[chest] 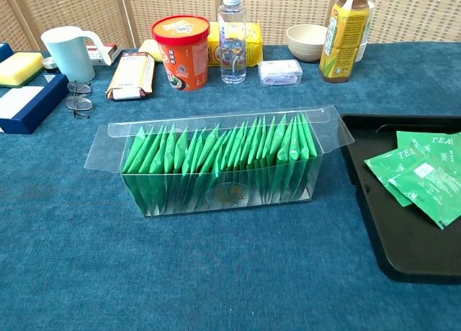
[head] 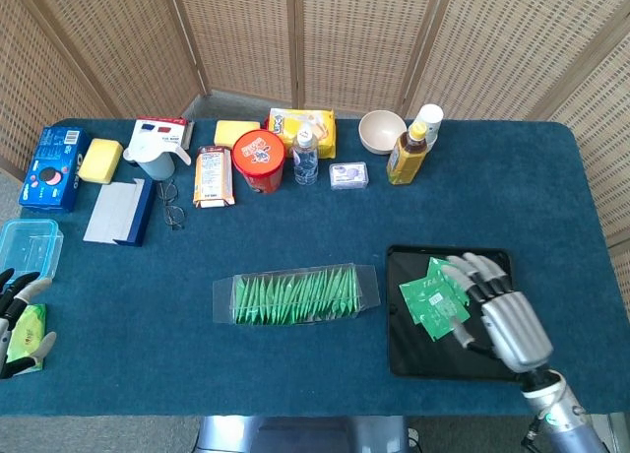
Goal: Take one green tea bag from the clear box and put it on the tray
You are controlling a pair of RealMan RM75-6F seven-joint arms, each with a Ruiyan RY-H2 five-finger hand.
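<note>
Green tea bags (chest: 220,162) stand packed upright in the clear box (head: 296,294), which lies to the left of our right hand (head: 500,317), its long axis running left to right across the bench (head: 295,226). Our right hand hovers over the black tray (head: 413,350), fingers spread and holding nothing; it is nearer the box than our left hand (head: 20,320), also spread, at the bench's far left edge. We judge the thin, glossy foil sachets slippery; the box looks rigid.
</note>
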